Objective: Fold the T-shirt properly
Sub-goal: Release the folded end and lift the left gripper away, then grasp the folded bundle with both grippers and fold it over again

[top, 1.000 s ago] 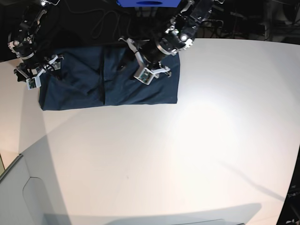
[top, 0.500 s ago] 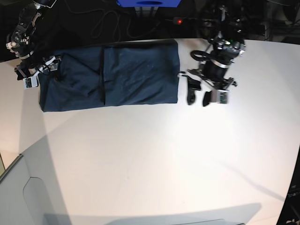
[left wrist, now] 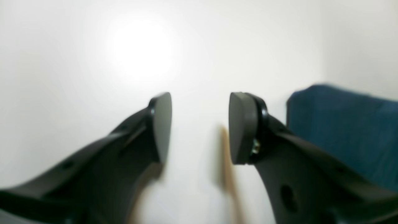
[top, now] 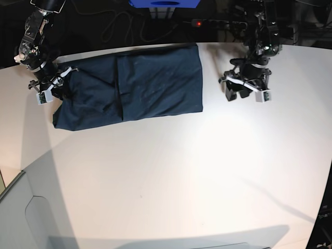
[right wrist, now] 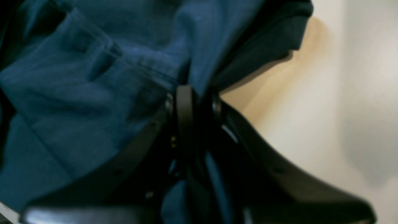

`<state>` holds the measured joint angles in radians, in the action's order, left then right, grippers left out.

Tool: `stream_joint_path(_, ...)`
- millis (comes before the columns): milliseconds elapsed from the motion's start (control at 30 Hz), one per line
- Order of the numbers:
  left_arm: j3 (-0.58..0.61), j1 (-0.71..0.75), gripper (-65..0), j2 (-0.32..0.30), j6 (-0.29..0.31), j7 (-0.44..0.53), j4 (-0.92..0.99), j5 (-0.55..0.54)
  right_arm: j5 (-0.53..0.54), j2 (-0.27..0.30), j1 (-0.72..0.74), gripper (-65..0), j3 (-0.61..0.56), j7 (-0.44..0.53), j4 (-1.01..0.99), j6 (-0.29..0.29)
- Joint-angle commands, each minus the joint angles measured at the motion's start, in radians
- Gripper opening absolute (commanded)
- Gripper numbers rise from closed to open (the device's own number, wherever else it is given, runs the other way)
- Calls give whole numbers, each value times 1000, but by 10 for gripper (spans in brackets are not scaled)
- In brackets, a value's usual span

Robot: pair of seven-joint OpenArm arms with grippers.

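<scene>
Shirt (top: 140, 85) pinched at one end
Right end effector (right wrist: 194, 102) clamps shirt's edge; left end effector (left wrist: 199, 124), spread apart, hovers beside shirt over worktop (top: 181, 176).

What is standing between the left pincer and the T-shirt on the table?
Nothing visible. The left pincer is open over bare white table, and only empty tabletop separates it from the near edge of the T-shirt. The right pincer is shut on the shirt's far end.
</scene>
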<state>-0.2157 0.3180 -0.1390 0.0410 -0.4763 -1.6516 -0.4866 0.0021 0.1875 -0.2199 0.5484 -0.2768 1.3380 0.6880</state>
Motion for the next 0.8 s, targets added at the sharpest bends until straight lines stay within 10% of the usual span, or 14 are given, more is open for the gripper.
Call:
stream_joint_path(0, 15, -7, -368, 0, 7, 17, -8, -11, -84, 4, -8, -644, 0, -97, 7, 10)
stream_joint_path(467, 216, -67, -368, 5, 3, 18, -2, -7, -89, -61, -102, -650, -44, -97, 476, 10)
stream_joint_path(767, 241, -69, -368, 6, 3, 20, 0, -2, -90, -101, -192, -650, -276, -92, 746, 10)
